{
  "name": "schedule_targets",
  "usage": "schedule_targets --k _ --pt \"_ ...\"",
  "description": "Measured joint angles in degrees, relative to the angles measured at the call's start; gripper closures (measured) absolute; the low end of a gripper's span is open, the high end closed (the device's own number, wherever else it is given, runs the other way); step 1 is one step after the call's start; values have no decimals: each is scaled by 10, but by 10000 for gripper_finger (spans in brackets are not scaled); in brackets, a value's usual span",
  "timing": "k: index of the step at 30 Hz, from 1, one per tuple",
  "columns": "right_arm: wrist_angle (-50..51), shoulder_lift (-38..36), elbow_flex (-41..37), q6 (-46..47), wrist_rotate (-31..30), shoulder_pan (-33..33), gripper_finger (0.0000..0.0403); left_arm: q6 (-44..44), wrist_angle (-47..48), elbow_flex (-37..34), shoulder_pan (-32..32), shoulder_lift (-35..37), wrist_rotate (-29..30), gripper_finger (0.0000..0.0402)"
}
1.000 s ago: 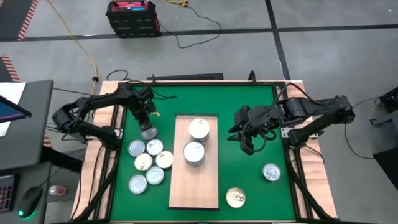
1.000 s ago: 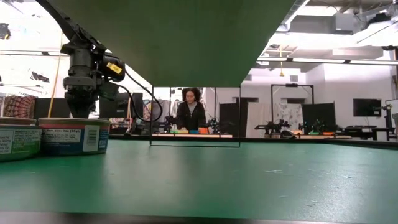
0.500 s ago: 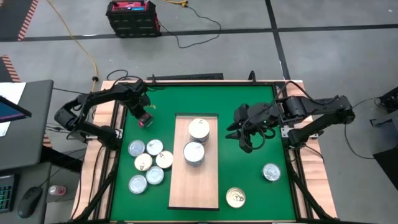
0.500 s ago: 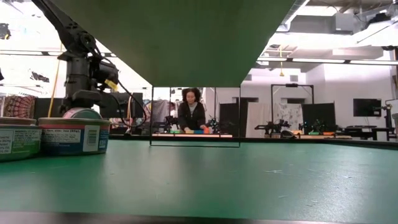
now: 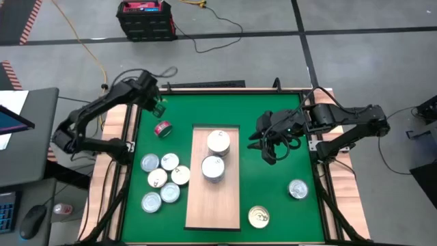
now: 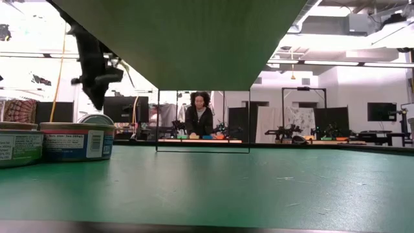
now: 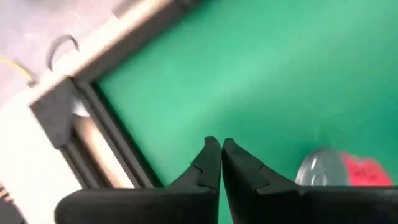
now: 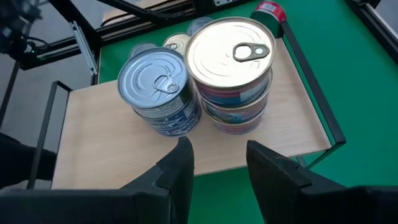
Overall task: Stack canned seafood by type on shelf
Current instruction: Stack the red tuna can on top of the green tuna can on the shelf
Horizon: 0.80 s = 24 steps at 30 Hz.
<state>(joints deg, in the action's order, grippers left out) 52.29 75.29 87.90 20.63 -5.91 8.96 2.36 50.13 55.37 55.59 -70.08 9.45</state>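
Looking straight down: two stacks of tins standing on the shelf (image 5: 213, 176), a gold-topped stack (image 5: 218, 143) at the far end and a silver-topped stack (image 5: 213, 167) just nearer. Still lying loose on the green tabletop (image 5: 273, 198): a cluster of six tins (image 5: 162, 181) left of the shelf, a red-sided tin (image 5: 162, 128) on its side farther off, a silver tin (image 5: 297, 189) and a gold tin (image 5: 258, 217) to the right. Judging most of the sorting still undone. Hanging by the far left rim, the left gripper (image 5: 158, 106); hovering right of the shelf, the right gripper (image 5: 268, 145).

Looking level across the tabletop: two tins (image 6: 76, 141) standing at the left, one arm hanging above them.

Looking past the left wrist: jaws clenched together, grasping nothing, the red-sided tin (image 7: 346, 169) lying just beside.

Looking past the right wrist: jaws standing partly parted, holding and touching nothing, facing both stacks, the blue-sided one (image 8: 160, 91) and the gold-lidded one (image 8: 232, 71).
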Motion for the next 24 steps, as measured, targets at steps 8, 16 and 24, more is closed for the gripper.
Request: schedule_targets --k 8,16,24 --pt "0 0 0 -18 0 -1 230 -59 4 27 -26 63 -131 272" --pt "-1 0 0 -27 0 -17 230 -110 -16 27 -141 27 -148 113" --pt "-1 0 0 -27 13 -14 230 -66 -15 20 -178 -60 -115 86"
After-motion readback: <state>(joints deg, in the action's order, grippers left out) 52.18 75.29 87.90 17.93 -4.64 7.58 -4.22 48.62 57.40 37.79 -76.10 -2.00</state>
